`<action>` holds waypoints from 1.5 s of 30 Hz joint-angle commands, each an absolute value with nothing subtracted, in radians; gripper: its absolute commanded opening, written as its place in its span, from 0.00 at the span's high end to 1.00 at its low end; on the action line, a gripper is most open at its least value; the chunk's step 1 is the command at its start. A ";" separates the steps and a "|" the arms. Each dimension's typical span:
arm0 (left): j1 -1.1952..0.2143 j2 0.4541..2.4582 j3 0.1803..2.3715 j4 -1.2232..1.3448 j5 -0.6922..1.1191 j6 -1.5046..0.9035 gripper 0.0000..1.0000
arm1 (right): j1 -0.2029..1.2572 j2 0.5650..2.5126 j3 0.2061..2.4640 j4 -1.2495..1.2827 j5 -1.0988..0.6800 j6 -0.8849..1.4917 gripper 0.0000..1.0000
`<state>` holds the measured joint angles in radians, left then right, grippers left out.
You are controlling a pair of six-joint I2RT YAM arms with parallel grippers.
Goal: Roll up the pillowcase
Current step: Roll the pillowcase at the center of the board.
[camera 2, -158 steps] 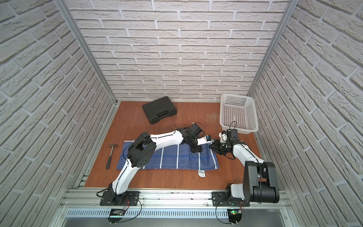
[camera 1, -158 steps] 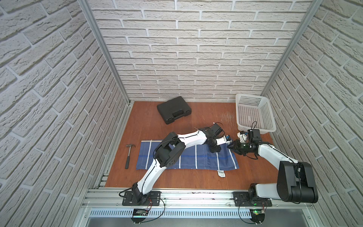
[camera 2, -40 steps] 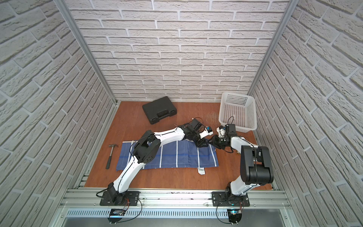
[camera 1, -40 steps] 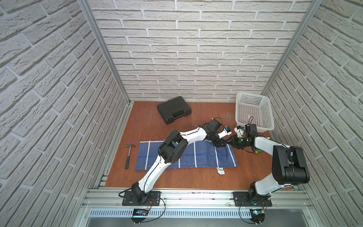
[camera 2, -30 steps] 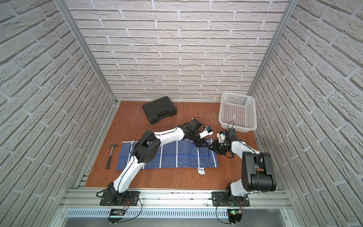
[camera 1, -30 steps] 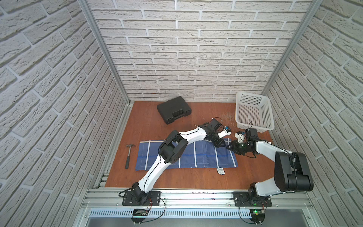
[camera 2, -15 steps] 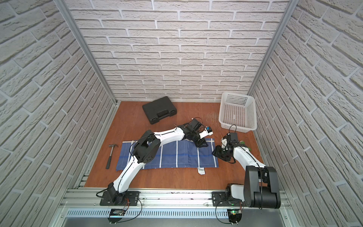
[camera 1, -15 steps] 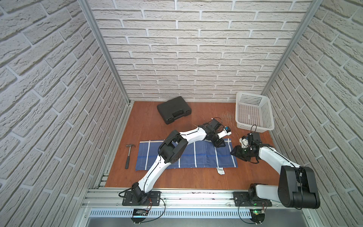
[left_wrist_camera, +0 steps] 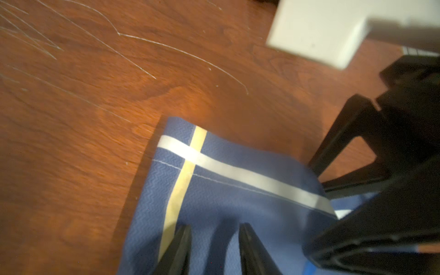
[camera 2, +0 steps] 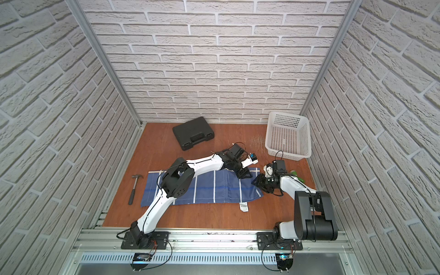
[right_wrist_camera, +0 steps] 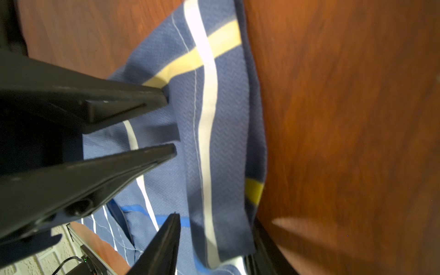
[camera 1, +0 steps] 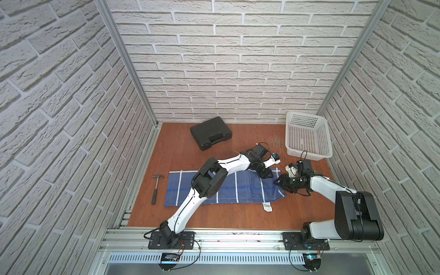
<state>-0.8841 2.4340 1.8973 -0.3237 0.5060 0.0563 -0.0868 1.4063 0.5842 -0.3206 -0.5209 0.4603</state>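
The blue pillowcase with white lines lies flat and unrolled across the table, its white label at the near edge. My left gripper stands open on the far right corner, flat fabric showing between its fingers. My right gripper is at the right edge, jaws apart. A lifted, curled flap of that edge with the yellow stripe hangs between its fingers, close to one and apart from the other.
A hammer lies left of the pillowcase. A black case sits at the back and a white basket at the back right. A small green thing lies by the right arm.
My right gripper has come from the far corner towards the front along the pillowcase's right edge, which now curls up. The left arm has moved a little towards the back right, its gripper turning.
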 commanded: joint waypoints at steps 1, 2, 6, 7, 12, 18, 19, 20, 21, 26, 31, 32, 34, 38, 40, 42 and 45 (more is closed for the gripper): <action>-0.876 2.479 1.828 -0.489 0.434 0.063 0.62 | -0.079 1.367 0.573 -0.228 -0.589 0.529 0.56; -0.877 2.481 1.827 -0.491 0.435 0.063 0.62 | -0.078 1.364 0.575 -0.210 -0.602 0.540 0.57; -0.875 2.485 1.837 -0.496 0.434 0.064 0.62 | -0.078 1.380 0.560 -0.141 -0.642 0.565 0.60; -0.874 2.484 1.836 -0.498 0.433 0.063 0.62 | -0.079 1.376 0.560 -0.136 -0.641 0.567 0.61; -0.871 2.477 1.823 -0.500 0.430 0.067 0.62 | -0.084 1.363 0.576 -0.127 -0.648 0.564 0.68; -0.860 2.456 1.828 -0.486 0.430 0.052 0.62 | -0.079 1.364 0.560 -0.143 -0.660 0.539 0.79; -0.860 2.449 1.832 -0.483 0.430 0.048 0.62 | -0.080 1.362 0.560 -0.149 -0.658 0.532 0.82; -0.859 2.443 1.840 -0.482 0.434 0.043 0.62 | -0.077 1.358 0.559 -0.156 -0.658 0.524 0.85; -0.857 2.437 1.846 -0.479 0.438 0.038 0.62 | -0.077 1.354 0.560 -0.164 -0.655 0.518 0.87; -0.847 2.378 1.853 -0.435 0.450 0.001 0.62 | -0.049 1.337 0.594 -0.254 -0.606 0.429 0.93; -0.835 2.307 1.855 -0.419 0.453 -0.021 0.61 | -0.010 1.326 0.623 -0.318 -0.518 0.368 0.95; -0.834 2.292 1.853 -0.419 0.454 -0.019 0.60 | 0.002 1.323 0.630 -0.328 -0.497 0.360 0.95; -0.828 2.266 1.848 -0.424 0.456 -0.020 0.60 | 0.023 1.319 0.639 -0.330 -0.467 0.359 0.96; -0.810 2.196 1.811 -0.434 0.447 -0.037 0.59 | 0.086 1.313 0.673 -0.365 -0.380 0.342 0.96; -0.793 2.156 1.782 -0.431 0.433 -0.062 0.58 | 0.122 1.311 0.690 -0.388 -0.323 0.339 0.96; -0.778 2.115 1.749 -0.434 0.411 -0.089 0.58 | 0.168 1.312 0.710 -0.420 -0.261 0.331 0.96; -0.748 2.057 1.690 -0.430 0.373 -0.149 0.58 | 0.249 1.325 0.745 -0.454 -0.171 0.333 0.96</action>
<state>-0.7773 2.1059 1.7348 -0.4267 0.4179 -0.0875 0.1951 1.3365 0.7124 -0.4034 -0.2836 0.3534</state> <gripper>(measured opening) 0.424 0.055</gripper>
